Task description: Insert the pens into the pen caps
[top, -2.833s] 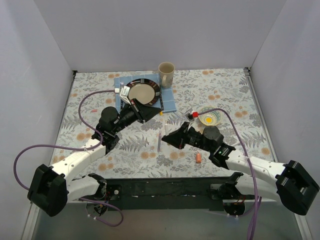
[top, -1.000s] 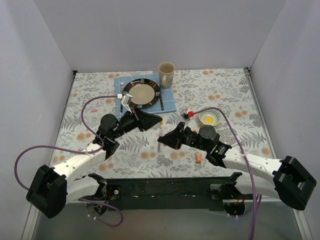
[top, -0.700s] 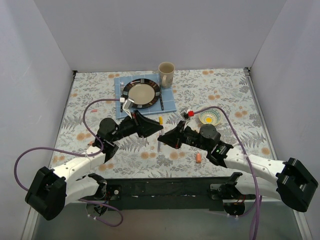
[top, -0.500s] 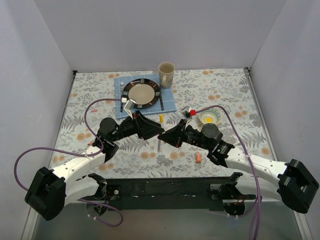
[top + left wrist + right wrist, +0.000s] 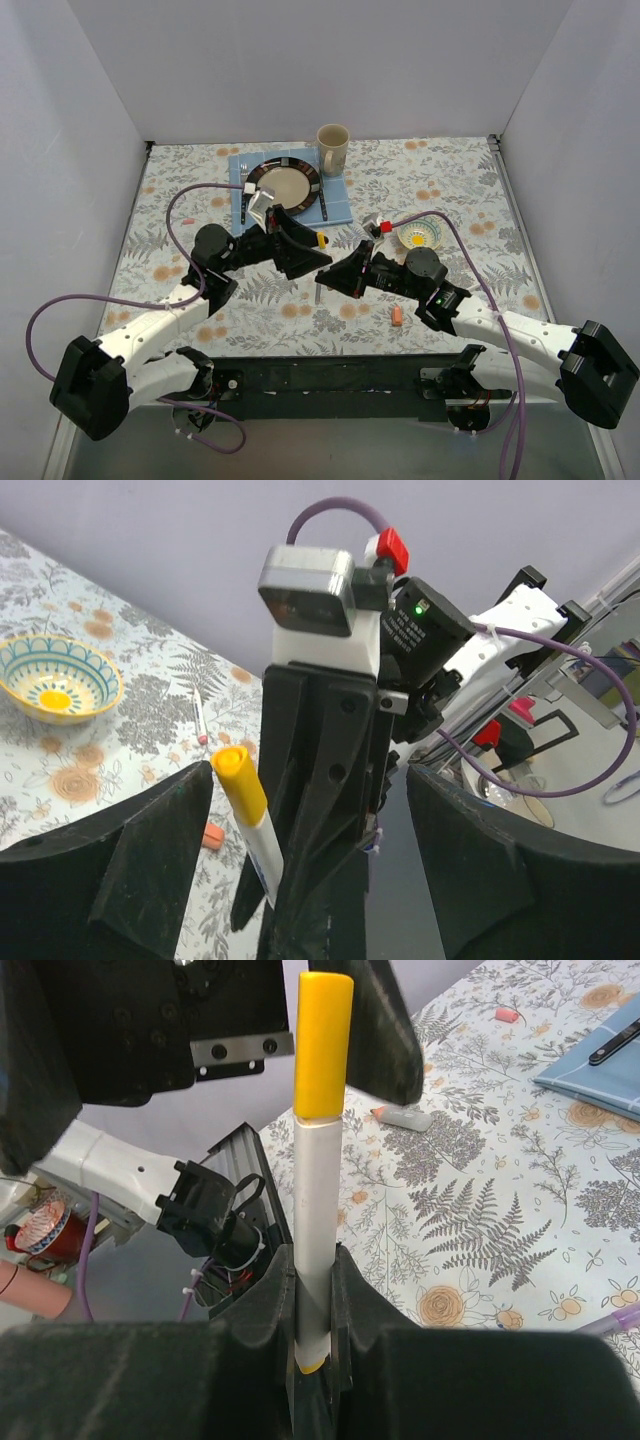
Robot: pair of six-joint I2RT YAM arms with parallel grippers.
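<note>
Clamping the white pen [image 5: 316, 1200] upright, yellow cap [image 5: 324, 1045] on top, the right gripper [image 5: 315, 1295] holds it near the plate [image 5: 284, 185]; the left gripper [image 5: 310, 790] stands released, its jaws on either side of the cap.

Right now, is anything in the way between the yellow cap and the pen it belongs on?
Nothing visible does. The yellow cap is already seated on the tip of the pen. The right gripper holds that pen by its other end, and the left gripper stands open on either side of the cap.
</note>
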